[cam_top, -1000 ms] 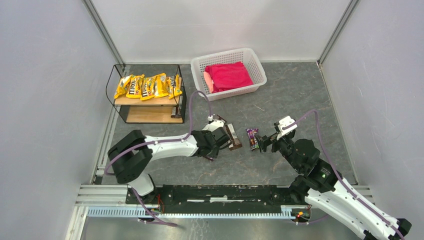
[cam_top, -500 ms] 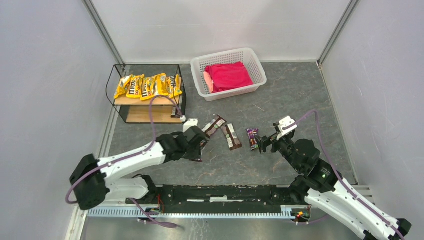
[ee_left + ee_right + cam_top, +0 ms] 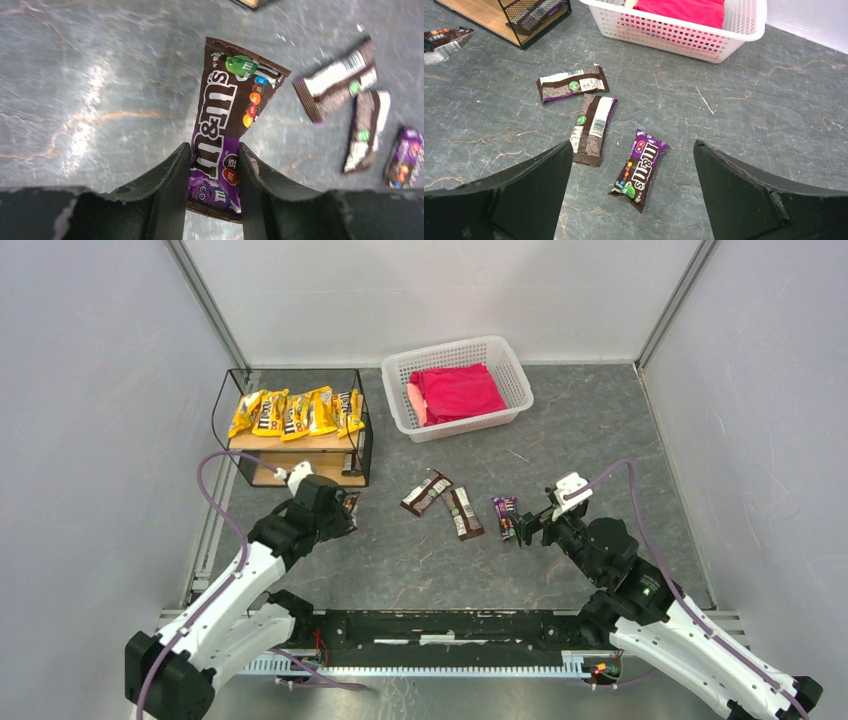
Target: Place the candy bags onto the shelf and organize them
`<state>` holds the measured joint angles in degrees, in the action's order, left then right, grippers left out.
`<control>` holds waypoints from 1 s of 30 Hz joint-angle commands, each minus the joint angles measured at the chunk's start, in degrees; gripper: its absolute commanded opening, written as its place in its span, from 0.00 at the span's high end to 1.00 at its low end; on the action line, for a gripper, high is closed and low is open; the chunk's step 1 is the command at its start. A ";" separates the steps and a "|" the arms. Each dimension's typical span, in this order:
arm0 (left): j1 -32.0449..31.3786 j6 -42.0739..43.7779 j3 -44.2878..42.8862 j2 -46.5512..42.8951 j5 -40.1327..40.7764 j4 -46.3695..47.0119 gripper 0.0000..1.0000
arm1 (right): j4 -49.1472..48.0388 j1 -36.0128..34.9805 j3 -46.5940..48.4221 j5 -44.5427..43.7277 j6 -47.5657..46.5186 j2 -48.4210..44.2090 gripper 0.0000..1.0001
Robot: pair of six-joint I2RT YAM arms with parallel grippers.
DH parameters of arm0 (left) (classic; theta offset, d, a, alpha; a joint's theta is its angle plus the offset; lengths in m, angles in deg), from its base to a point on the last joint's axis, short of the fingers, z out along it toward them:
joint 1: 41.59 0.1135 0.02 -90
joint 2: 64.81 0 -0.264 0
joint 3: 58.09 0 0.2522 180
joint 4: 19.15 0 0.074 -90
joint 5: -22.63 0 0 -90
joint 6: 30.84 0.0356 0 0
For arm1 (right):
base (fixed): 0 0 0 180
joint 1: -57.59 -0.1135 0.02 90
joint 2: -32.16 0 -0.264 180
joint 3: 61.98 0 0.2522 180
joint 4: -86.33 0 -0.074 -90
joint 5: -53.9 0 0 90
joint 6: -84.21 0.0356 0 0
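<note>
i have the left pincer [image 3: 337, 512] clamped on the purple tail of a brown-and-purple m&m's packet [image 3: 227, 95]. the rest of the packet sticks out past the fingertips and seems lifted off the tabletop [image 3: 420, 570]. in the top view the pincer sits just off the 5 o'clock corner of the shelf [image 3: 364, 445], near it but not inside.

the top board [image 3: 310, 443] carries a row of yellow bags [image 3: 295, 412] and looks full to me. the lower board [image 3: 285, 472] shows bare wood, with what seems a dark packet [image 3: 540, 11] at its 3 o'clock end, so i judge this one belongs below.

to do it well, i'd turn the wrist so the packet's free end leads toward 11 o'clock. i'd keep it flat and low enough to slip under the top board without snagging the shelf's front edge. the grip is on one end only, so the bag may droop or pivot. i'd slide it in beside the dark one, not on it, and let go only once it rests on the wood.

three more packets [image 3: 463, 512] lie near the tabletop's centre, toward 3 o'clock of my pincer. the right pincer [image 3: 525, 528] hangs with its jaws wide apart and holds nothing, just at 3 o'clock of the purple packet [image 3: 639, 167].
</note>
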<state>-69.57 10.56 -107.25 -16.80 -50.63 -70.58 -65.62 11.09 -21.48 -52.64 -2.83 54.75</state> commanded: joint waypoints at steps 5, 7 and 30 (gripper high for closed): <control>9.67 9.75 4.58 1.62 7.72 14.01 0.56 | -1.91 -0.34 0.02 -0.17 0.29 -0.40 0.02; 10.38 11.02 6.55 1.21 9.59 19.00 0.56 | -2.27 -0.34 -0.11 0.02 0.34 -0.38 0.02; 16.47 24.87 3.10 26.45 10.19 48.27 0.58 | -2.32 -0.32 -0.20 0.53 0.29 -0.36 0.02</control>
<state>-53.90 31.63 -100.80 7.61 -40.91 -29.60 -65.62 11.09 -21.48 -52.64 -2.83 54.70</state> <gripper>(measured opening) 0.429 0.982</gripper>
